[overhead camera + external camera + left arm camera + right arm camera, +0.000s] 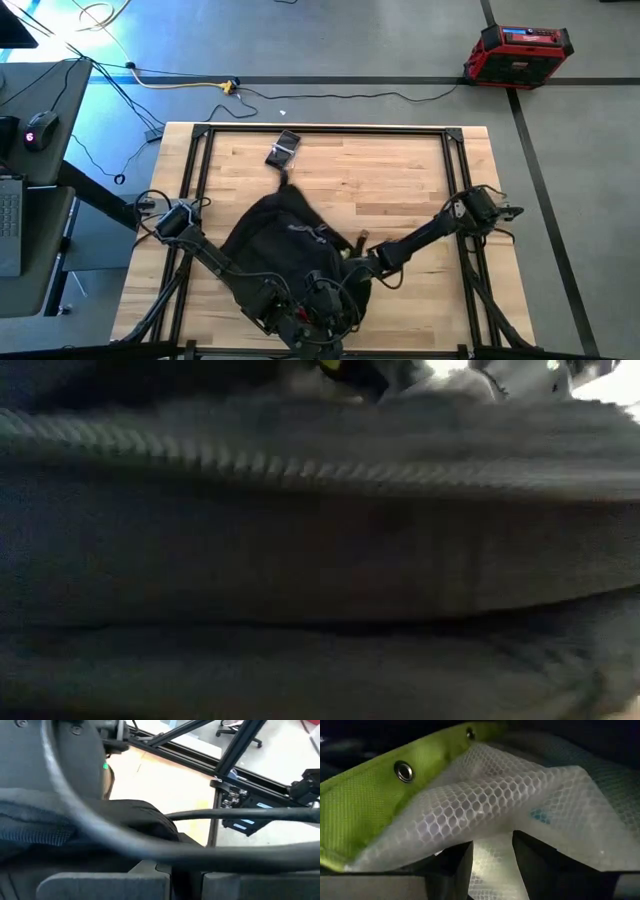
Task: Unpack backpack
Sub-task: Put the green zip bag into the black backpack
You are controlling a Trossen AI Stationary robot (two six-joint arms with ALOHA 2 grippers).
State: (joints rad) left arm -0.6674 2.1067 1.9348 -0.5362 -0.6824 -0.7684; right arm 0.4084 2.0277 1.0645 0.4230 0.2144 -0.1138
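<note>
The backpack (285, 245) is lying on the near half of the wooden table (400, 170), toward the front edge, with its black fabric filling the low view almost completely. Both arms are being brought to bear at its near end.

The right gripper (492, 855) is reaching into the pack from the right side. In the right wrist view its two dark fingers are standing a narrow gap apart, with the white mesh of a translucent pouch (520, 805) visible between them; the pouch's neon-yellow trim (375, 805), set with metal eyelets, is lying just beside the fingertips. Dark fabric surrounds the pouch, so it is judged to be inside the pack, not yet gripped for withdrawal.

The left gripper (186, 882) is placed low against the pack's near left side, with its fingers a narrow gap apart. Whether fabric is caught between them cannot be told; the placement suggests the pack is being steadied or held open while the other arm is reaching in.

A small dark item (283, 150) is lying on the table near the far edge, apart from the pack.
</note>
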